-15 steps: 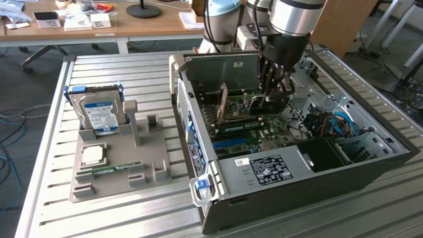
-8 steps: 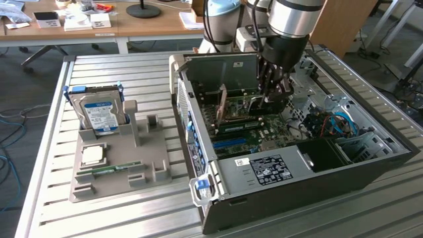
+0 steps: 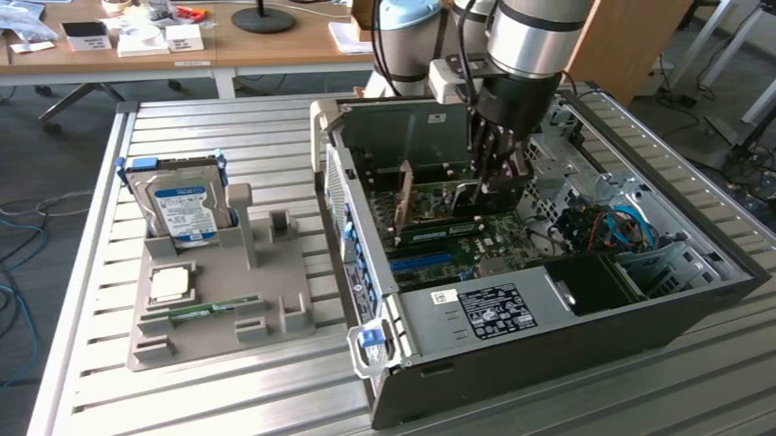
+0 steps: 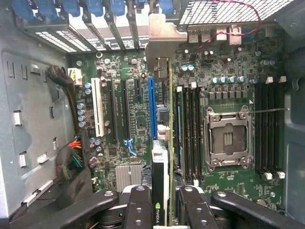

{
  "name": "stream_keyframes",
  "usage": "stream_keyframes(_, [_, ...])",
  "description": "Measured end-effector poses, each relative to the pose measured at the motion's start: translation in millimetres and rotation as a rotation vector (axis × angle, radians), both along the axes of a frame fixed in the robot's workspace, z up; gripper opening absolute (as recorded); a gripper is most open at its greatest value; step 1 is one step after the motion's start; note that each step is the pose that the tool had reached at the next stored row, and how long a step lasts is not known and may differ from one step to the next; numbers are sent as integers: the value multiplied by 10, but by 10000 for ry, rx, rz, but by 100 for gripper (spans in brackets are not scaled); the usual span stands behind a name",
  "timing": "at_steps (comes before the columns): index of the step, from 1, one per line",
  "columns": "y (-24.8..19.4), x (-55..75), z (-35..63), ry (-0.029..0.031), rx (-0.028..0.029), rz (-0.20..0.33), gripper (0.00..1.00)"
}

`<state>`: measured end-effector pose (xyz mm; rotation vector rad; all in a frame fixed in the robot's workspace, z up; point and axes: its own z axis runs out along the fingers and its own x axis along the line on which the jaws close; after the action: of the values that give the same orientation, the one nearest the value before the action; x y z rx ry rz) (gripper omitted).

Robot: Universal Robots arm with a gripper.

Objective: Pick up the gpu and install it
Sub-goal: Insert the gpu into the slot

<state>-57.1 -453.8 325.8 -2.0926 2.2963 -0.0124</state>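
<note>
Gpu (image 4: 160, 191), clamped edge-on in the gripper (image 4: 163, 194), hung upright just beside the blue slot (image 4: 151, 107), so seating it well likely called for keeping it parallel to that slot and pressing evenly.

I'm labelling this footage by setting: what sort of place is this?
Probably a robotics lab or test workshop: a robot gripper holds the gpu inside an open computer case on a slatted metal table, a grey fixture holds a hard drive, and office desks stand behind.
</note>
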Motion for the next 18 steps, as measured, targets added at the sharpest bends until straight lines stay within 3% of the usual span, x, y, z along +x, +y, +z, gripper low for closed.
stream_keyframes(18, [-22,-98,-140,0,2,197,27])
